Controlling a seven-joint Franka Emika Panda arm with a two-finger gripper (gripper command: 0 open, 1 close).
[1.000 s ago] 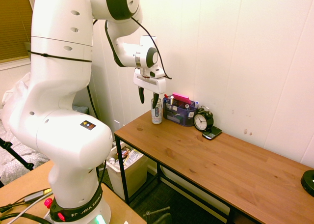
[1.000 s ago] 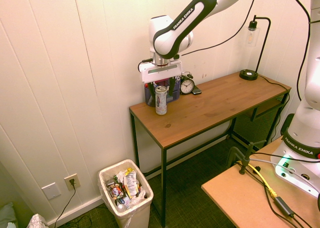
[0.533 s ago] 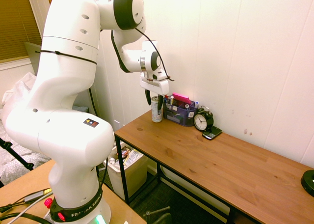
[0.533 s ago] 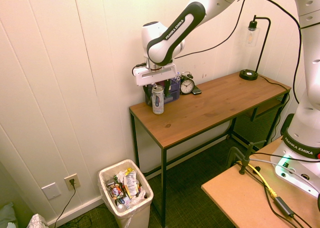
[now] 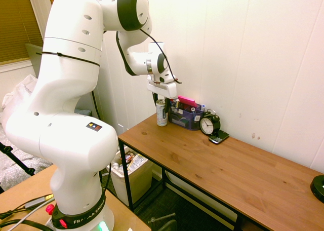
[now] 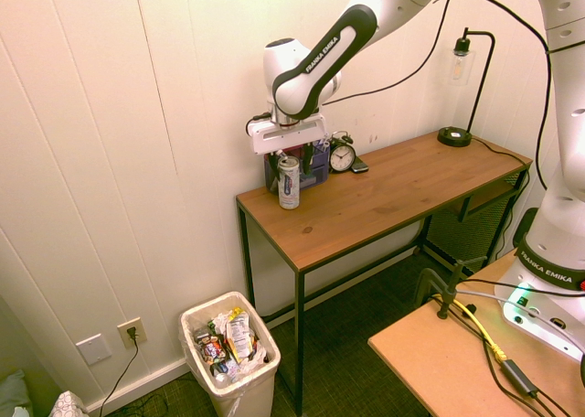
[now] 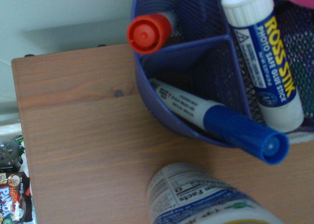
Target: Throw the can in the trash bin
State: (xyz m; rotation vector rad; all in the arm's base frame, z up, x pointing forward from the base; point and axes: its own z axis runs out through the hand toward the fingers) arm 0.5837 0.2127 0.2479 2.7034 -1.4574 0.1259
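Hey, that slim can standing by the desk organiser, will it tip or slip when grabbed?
Likely tippy: the can stands tall on a narrow base. Its smooth, shiny wall probably slips easily and may dent under a hard squeeze.

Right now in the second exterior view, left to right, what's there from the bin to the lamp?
trash bin → can → alarm clock → lamp

Slim silver can (image 6: 289, 181) upright on desk corner; beige, litter-filled trash bin (image 6: 230, 356) below.
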